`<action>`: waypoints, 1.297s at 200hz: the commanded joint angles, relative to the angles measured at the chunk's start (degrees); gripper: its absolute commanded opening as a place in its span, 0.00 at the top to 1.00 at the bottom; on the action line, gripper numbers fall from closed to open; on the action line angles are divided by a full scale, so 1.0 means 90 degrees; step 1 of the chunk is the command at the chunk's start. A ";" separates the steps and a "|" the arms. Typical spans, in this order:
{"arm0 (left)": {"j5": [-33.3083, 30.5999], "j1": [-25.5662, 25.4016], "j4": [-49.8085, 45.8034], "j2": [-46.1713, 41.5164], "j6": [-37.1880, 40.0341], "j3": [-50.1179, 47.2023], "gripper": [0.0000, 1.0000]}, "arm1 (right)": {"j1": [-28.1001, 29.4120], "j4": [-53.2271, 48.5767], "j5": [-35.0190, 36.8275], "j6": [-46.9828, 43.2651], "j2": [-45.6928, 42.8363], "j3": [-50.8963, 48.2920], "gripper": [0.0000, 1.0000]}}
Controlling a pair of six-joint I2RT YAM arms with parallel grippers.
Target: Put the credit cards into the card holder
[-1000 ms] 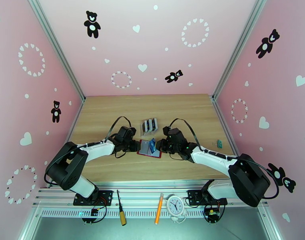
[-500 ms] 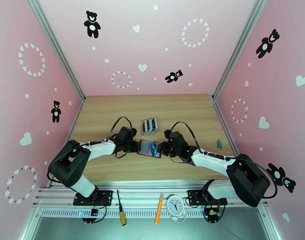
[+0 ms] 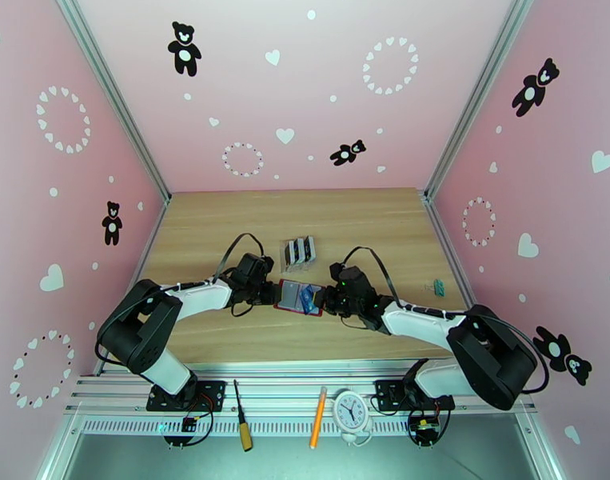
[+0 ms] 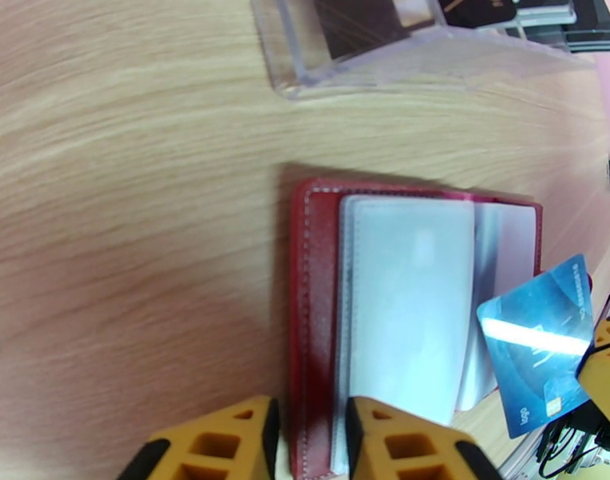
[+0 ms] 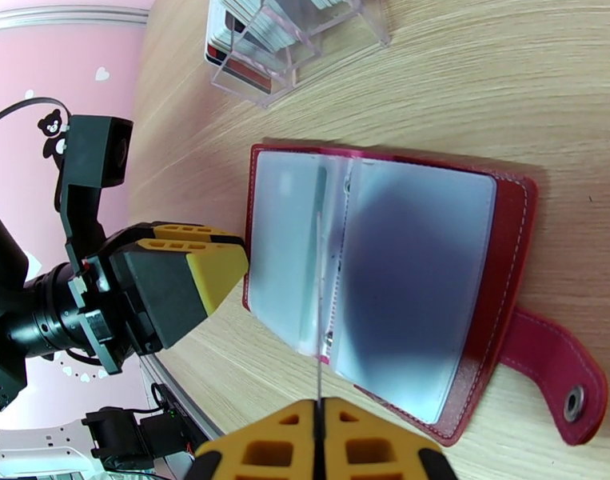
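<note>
Right gripper (image 5: 318, 411) pinched tight on the blue card (image 4: 540, 346), tilted at the open wallet's (image 4: 312, 314) right edge; its print is too blurred to read. Left gripper (image 4: 308, 422), jaws narrow, straddles the wallet's edge on the table (image 4: 129, 234). Gripping or not, can't tell.

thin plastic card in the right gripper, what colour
Teal-blue plastic card, clearest in the left wrist view.
</note>
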 commanded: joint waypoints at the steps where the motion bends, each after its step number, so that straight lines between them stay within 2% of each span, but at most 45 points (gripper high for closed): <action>1: 0.0092 -0.0049 0.0011 0.0121 0.0081 0.0111 0.75 | 0.0037 0.0286 -0.0087 0.0066 0.0150 -0.0074 0.91; 159: 0.0094 -0.0053 -0.0012 0.0191 0.0072 0.0150 0.86 | 0.0020 0.0809 -0.0063 0.0240 0.0590 -0.0174 0.91; 259: 0.0100 -0.0044 -0.0024 0.0222 0.0076 0.0157 0.89 | -0.0088 0.1077 -0.0044 0.0411 0.0870 -0.0206 0.88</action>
